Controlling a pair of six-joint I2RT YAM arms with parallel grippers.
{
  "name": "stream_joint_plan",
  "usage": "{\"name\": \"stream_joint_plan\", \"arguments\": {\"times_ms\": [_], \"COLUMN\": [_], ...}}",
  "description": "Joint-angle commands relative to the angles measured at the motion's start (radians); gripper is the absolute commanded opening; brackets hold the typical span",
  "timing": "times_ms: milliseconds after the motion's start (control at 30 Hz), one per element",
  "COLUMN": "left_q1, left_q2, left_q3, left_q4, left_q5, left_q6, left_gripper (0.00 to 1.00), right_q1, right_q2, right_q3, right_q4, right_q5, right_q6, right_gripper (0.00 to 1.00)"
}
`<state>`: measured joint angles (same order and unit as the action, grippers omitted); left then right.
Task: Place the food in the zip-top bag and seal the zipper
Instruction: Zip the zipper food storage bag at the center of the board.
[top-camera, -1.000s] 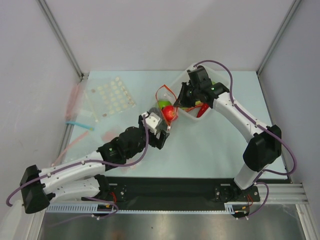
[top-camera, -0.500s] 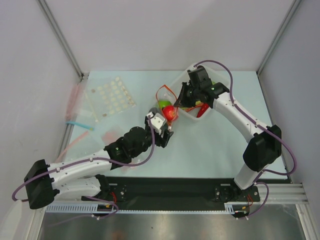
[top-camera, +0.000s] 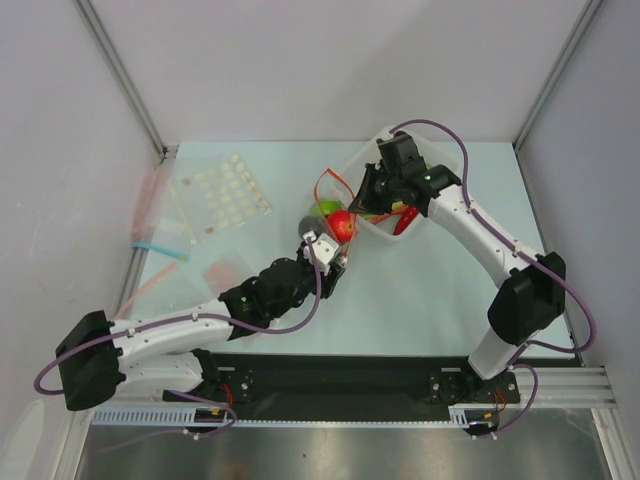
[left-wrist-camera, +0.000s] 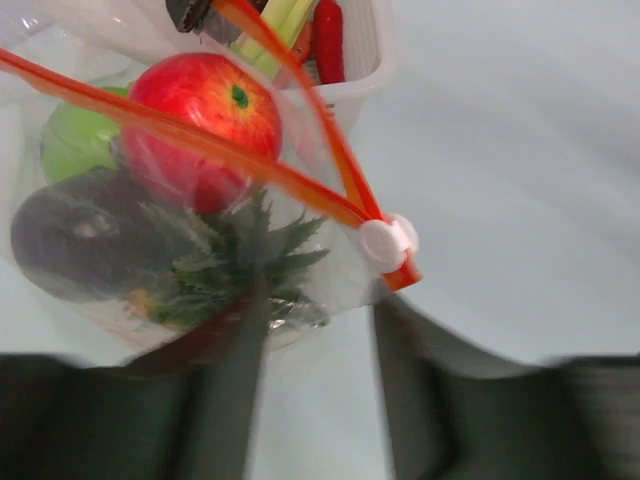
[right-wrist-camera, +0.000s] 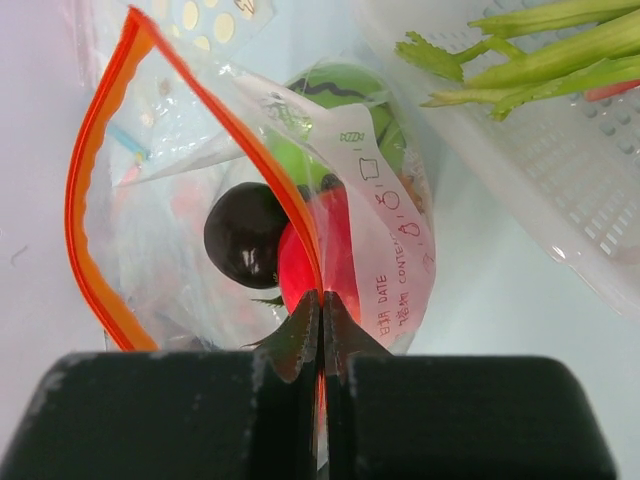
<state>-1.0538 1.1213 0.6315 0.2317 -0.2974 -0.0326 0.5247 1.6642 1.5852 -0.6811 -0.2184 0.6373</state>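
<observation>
The zip-top bag (top-camera: 324, 196) sits near the middle of the table, just left of the white basket (right-wrist-camera: 545, 190). The food is inside it. You can see the red fruit (left-wrist-camera: 200, 95), the green fruit (left-wrist-camera: 72, 140) and the pineapple's green crown (left-wrist-camera: 235, 250), with a dark round thing (left-wrist-camera: 85, 235) beside them. The zipper (left-wrist-camera: 200, 140) is not shut yet, and the mouth gapes in a wide orange loop.

Your right gripper (right-wrist-camera: 322, 310) has its fingers pressed together on the zipper at the far right end of the mouth. It holds that edge up and has not moved in the last second.

Your left gripper (left-wrist-camera: 320, 300) is the part that changed. It has come down and a bit to the right, up to the near end of the bag. Its fingers are half open and closing, and hold nothing. The small white slider (left-wrist-camera: 388, 243) sits just ahead of the right finger.

So I think the filling is done and the closing is about to start. The slider is a bit off to one side, so shift right before you squeeze.
</observation>
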Motion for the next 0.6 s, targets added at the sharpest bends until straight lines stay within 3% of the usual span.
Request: {"name": "stream_joint_plan", "arguments": {"times_ms": [0,200,367,433,467,500,567], "left_q1": [-0.006,-0.006,0.0,0.012,0.018,0.024,0.041], "left_q2": [0.012,0.017,-0.119,-0.181,-0.242,-0.274,-0.331], "left_q3": [0.013,0.049,0.004,-0.032,-0.073,-0.096,-0.159], "left_q4": [0.046,0.043,0.052,0.052,0.047,0.044,0.023], "left_q5": [-0.061,-0.085,0.013,0.065,0.09,0.134,0.164], "left_q6": [0.014,0.03,0.007,-0.012,-0.018,-0.024,-0.035], "left_gripper": [0.42,0.01,0.0,0.0,0.01,0.0,0.01], "right_q1": [-0.003,-0.005,-0.006,-0.008,-0.006,-0.006,-0.006], "right_q2": [-0.052,-0.081,-0.118,-0.15,-0.162,-0.182,-0.204], "right_q3": [0.021,-0.007,-0.043,-0.063,-0.077,-0.1,-0.12], "right_q4": [0.0,-0.015,-0.031,-0.012,-0.003,0.003,0.018], "right_q5": [-0.004,0.016,0.017,-0.005,-0.015,-0.024,-0.05], "right_q6": [0.018,0.012,-0.008,-0.048,-0.065,-0.095,-0.138], "right_gripper": [0.0,0.0,0.0,0.05,0.09,0.29,0.5]}}
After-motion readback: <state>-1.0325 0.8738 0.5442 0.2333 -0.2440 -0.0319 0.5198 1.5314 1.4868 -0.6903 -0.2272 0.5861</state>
